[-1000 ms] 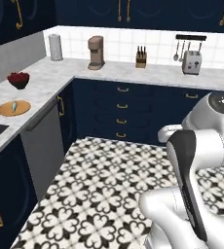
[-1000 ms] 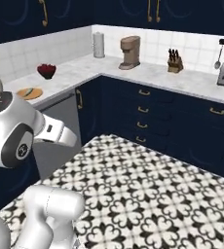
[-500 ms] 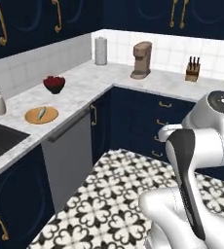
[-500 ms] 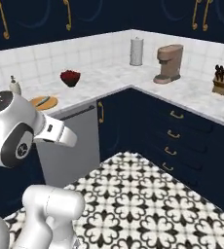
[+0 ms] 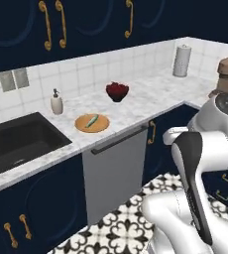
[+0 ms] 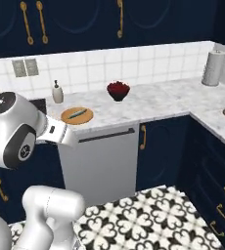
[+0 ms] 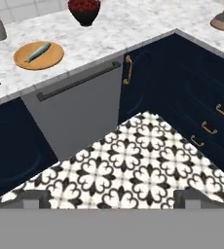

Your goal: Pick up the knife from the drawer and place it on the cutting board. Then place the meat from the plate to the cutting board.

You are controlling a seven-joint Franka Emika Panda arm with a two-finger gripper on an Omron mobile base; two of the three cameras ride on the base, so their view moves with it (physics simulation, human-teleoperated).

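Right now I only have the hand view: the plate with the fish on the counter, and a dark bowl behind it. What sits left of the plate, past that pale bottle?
Observer: A black sink, sunk into the counter left of the plate.
Operator: And the bottle itself?
Observer: It is a soap dispenser with a pump top, upright near the sink's back corner.
Operator: Anything further right along the wall?
Observer: A paper towel roll stands upright at the counter's far corner.

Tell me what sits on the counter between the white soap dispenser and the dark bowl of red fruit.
Nothing on the direct line: bare marble between soap dispenser and bowl. The round tan plate holding the fish-shaped meat lies just forward, in the left base view.
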